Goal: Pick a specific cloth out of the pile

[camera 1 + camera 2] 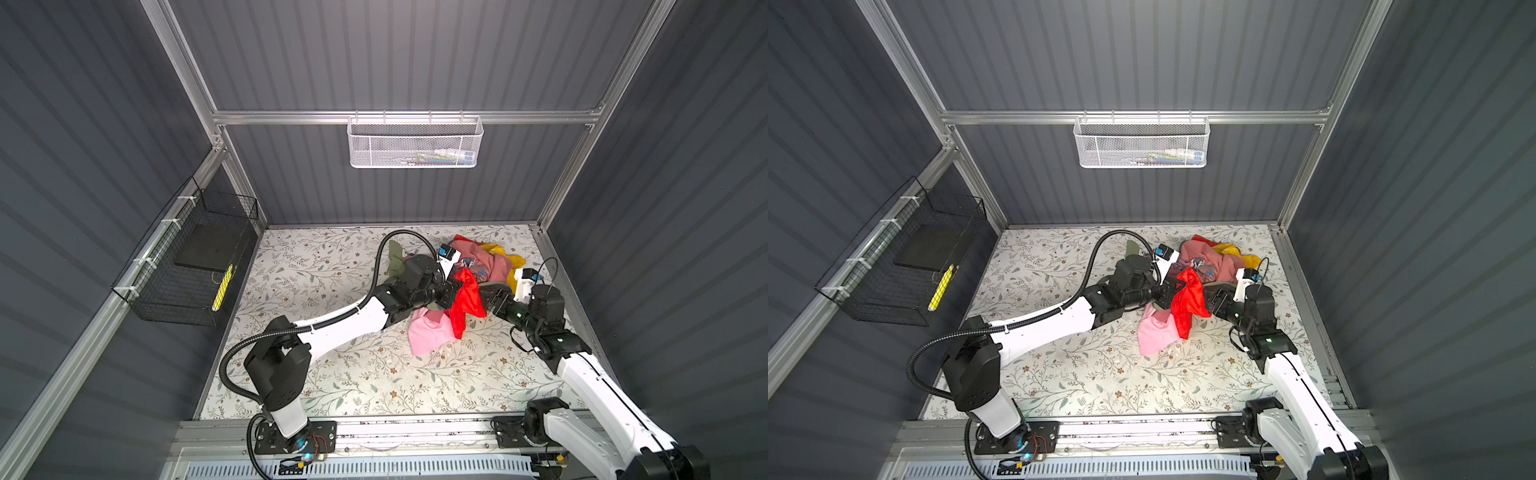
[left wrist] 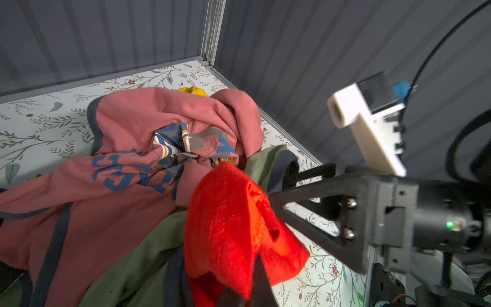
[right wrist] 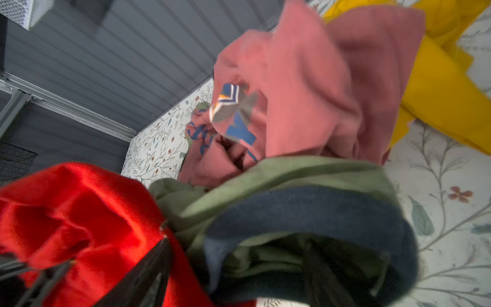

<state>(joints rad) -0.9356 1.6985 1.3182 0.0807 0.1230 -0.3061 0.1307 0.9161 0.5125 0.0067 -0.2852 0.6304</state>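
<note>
Two grippers flank the cloth (image 1: 467, 301). Your left gripper (image 1: 454, 289) is clamped on the cloth's upper edge. The red fabric hangs below its jaws, with the lower end next to the light pink cloth (image 1: 428, 334). Your right gripper (image 1: 489, 303) has its jaws spread and grips nothing. It sits just beside the cloth, opposite the left gripper, and the olive garment (image 3: 279, 172) lies loose between its fingers. Judged progress: selection and grasp are complete. Remaining: draw the cloth clear of the pile (image 1: 492, 264), just beyond both grippers.
</note>
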